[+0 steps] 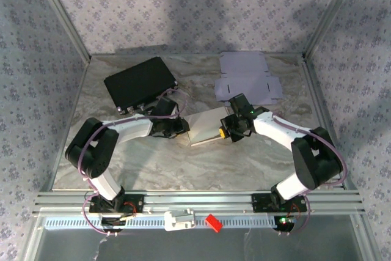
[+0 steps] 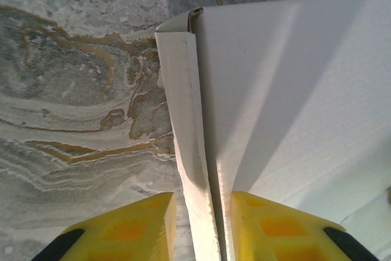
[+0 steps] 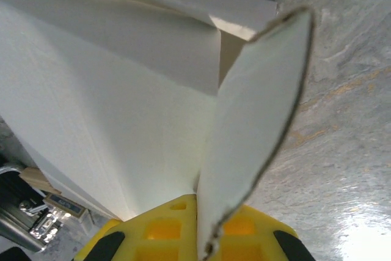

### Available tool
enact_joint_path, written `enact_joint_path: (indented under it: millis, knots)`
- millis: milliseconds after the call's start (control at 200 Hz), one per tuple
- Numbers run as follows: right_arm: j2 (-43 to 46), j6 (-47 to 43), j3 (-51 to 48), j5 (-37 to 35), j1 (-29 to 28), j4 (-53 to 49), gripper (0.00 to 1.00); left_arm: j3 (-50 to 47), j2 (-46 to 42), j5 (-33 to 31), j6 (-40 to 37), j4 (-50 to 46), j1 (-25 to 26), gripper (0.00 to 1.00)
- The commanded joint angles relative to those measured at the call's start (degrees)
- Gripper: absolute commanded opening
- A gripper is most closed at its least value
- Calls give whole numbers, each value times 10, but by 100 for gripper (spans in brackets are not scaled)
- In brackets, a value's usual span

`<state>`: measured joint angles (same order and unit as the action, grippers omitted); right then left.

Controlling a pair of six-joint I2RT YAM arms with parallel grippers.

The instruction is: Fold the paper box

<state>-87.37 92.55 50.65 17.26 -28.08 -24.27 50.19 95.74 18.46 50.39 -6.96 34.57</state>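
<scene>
on the marbled counter (image 1: 153, 163) the paper box (image 1: 206, 128) is seen near the middle, between both hands. the left hand (image 1: 184, 129) is held apart astride one side wall (image 2: 186, 120); the right hand (image 1: 226, 132) is clamped on a raised flap (image 3: 256, 120).

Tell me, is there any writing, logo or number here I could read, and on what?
None legible. The paper box is blank white, the black case and flat sheet show no print, and a small tag in the right wrist view is too blurred to read.
</scene>
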Motion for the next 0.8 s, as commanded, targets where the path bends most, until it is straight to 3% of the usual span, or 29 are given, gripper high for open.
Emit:
enact_joint_path:
  millis: [0, 200, 290, 465, 555, 630, 795]
  knots:
    - [-14, -47, 1, 4, 8, -76, 12, -3, 17, 2, -15, 4, 4, 28]
    - [13, -239, 83, -8, 39, -213, 46, 5, 18, -8, -34, -13, 3, 24]
    - [47, -338, 115, -30, 53, -293, 53, 11, 20, -9, -42, -22, 3, 23]
    - [84, -498, 122, -10, 121, -282, 59, 29, 26, -12, -57, -38, 3, 23]
    - [20, -630, 140, 35, 158, -246, 56, 31, 28, -14, -57, -40, 3, 23]
    - [-41, -709, 182, 13, 160, -251, 55, 33, 30, -12, -57, -40, 3, 23]
    - [-138, -794, 250, 32, 160, -240, 57, 41, 37, -13, -64, -50, 3, 23]
